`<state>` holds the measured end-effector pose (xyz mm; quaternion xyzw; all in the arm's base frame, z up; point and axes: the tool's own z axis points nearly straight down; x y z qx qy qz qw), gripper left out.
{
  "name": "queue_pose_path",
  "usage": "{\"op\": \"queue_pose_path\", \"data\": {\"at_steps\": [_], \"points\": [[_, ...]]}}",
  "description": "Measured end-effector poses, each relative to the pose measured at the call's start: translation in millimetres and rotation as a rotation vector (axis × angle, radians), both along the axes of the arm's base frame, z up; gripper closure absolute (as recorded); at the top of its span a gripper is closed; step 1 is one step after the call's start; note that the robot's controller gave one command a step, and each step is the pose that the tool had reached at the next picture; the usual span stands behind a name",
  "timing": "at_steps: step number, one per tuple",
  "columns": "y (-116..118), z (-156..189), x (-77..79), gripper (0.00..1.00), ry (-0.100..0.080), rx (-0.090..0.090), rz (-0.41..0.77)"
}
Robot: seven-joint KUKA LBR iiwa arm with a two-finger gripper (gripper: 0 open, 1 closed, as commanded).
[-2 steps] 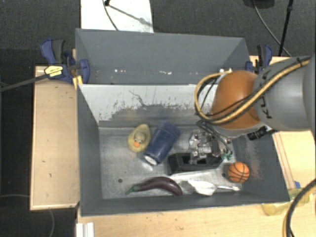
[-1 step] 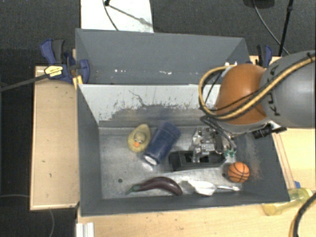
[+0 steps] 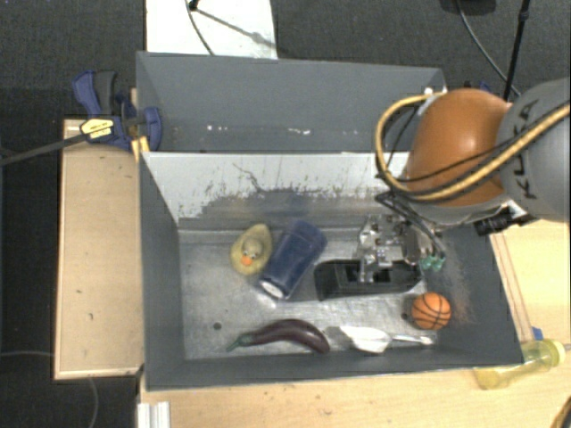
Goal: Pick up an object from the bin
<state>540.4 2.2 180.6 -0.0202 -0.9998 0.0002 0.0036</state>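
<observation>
My gripper (image 3: pixel 382 259) hangs low at the right of the bin, its metal fingers right above a flat black object (image 3: pixel 343 279) on the bin floor. Whether the fingers touch that black object I cannot tell. A small orange basketball (image 3: pixel 431 310) lies just to the lower right of the gripper. A white spoon-like piece (image 3: pixel 368 337) rests near the front wall, below the black object.
A dark blue cup (image 3: pixel 292 258) lies on its side in the middle, with a yellow rubber duck (image 3: pixel 251 250) to its left. A purple eggplant (image 3: pixel 290 334) lies along the front wall. The arm with its orange cover and cables looms over the bin's right side.
</observation>
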Motion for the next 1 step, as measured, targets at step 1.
{"op": "queue_pose_path", "data": {"at_steps": [1], "points": [[-6.5,42.4,30.2,1.00,-0.006,0.000,0.019]]}}
